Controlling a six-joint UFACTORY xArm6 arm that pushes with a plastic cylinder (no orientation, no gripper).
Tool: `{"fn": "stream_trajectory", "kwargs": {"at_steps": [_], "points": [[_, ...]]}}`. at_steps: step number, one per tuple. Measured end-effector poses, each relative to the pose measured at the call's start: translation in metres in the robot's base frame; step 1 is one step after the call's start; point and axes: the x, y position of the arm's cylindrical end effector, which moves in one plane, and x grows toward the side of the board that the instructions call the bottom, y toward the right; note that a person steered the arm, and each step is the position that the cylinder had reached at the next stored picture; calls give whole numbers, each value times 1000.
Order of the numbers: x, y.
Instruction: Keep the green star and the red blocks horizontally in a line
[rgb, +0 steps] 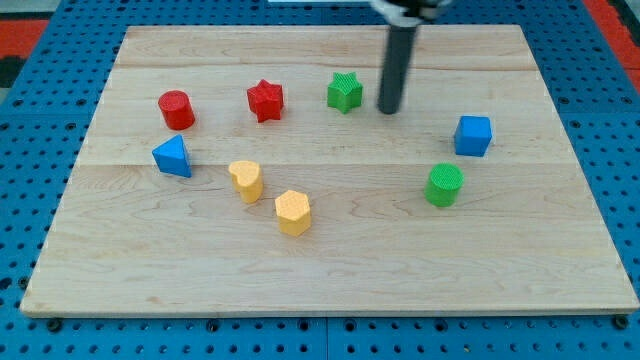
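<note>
A pale wooden surface (330, 270) is seen from above and in front, resting on a blue pegboard (40, 110). Eight small blocks are spread across it, and places are given here relative to the tip, since the arm carries no pincer; there is nothing to open, close or grip, only a straight dark rod.

Farthest to the tip's left, near the surface's left edge, a red cylinder (176, 109) is found at about the tip's own height in the view. Below it, a blue triangular block (173, 157) is seen. Further right and lower, two yellow blocks are placed near each other: a heart-like one (246, 181) and, lower right of it, a hexagonal one (293, 212). Both lie well below and left of the tip.

A red star (265, 100) is seen left of the tip, between the red cylinder and the green star (344, 92). The green star lies just left of the tip, with a narrow gap visible between them. These three blocks form a rough horizontal row, the cylinder sitting slightly lower than the stars.

The tip (389, 109) is set on the surface in the upper middle, the rod rising out of the view's top.

To the tip's lower right, a green cylinder (444, 185) is seen, and above it, further right, a blue cube (473, 135).
</note>
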Motion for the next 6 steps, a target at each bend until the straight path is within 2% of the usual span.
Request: {"fn": "stream_trajectory", "kwargs": {"at_steps": [1, 2, 4, 5, 6], "points": [[9, -50], [29, -50], [-7, -129], [12, -64], [14, 63]]}}
